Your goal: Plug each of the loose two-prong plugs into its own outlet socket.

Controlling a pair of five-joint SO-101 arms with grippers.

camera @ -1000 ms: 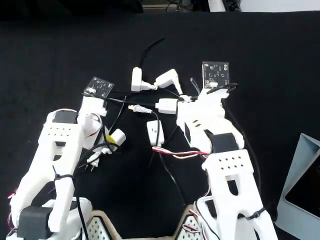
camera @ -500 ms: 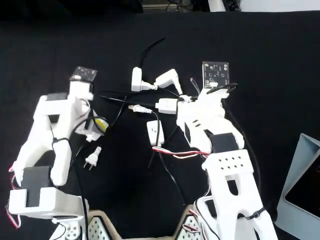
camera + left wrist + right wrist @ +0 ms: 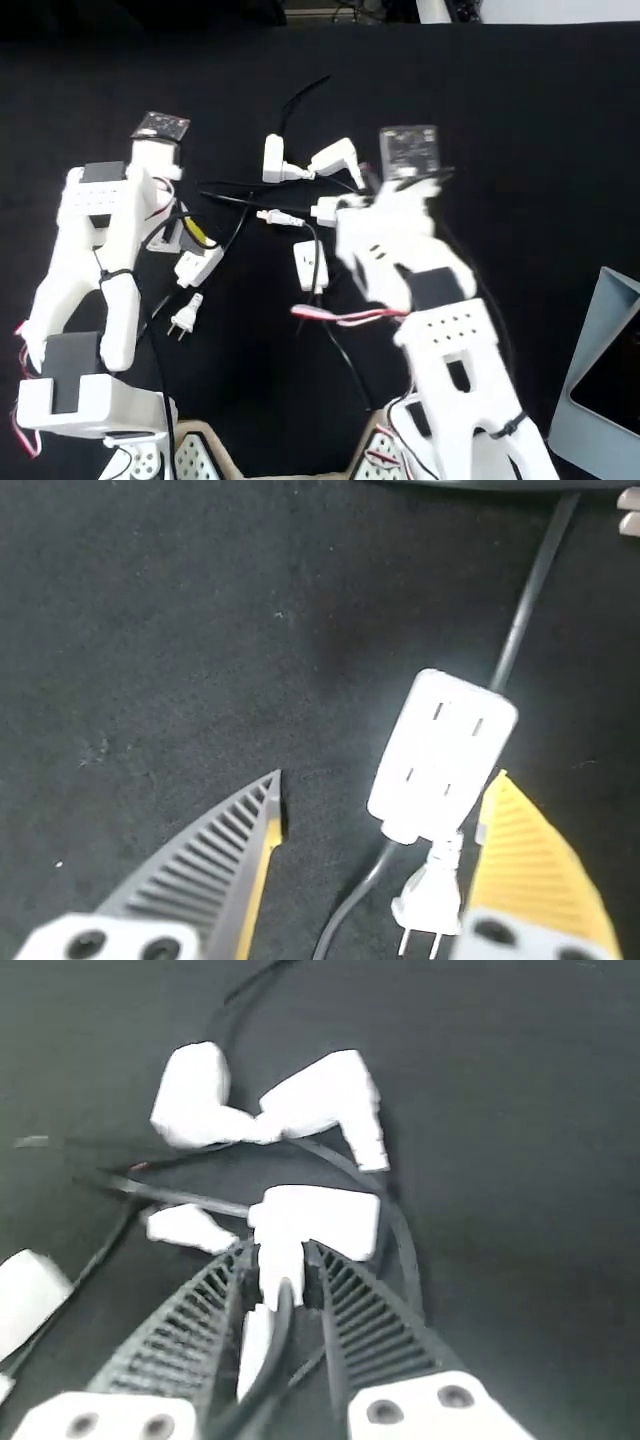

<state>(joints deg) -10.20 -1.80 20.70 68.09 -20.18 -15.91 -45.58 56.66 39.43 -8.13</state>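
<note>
A loose two-prong plug [image 3: 424, 912] is lying on the black bench [image 3: 150, 630], just beside the cord end of a white outlet socket [image 3: 440, 750], with its prongs pointing away from the socket. The left tool [image 3: 386, 780] is being held over the socket with its jaws apart and nothing gripped. If the jaws are closed here, the socket may be pinched instead of the plug. The black cord [image 3: 530, 590] could also be dragged, and the plug pulled askew.

Farther across the bench, a second white plug [image 3: 270, 1262] is being clamped by the right tool [image 3: 278, 1250], with its nose toward another outlet block [image 3: 315, 1218]. Whether the prongs are being seated cannot be told. A skewed push could slide that unheld block or bend the prongs.
</note>
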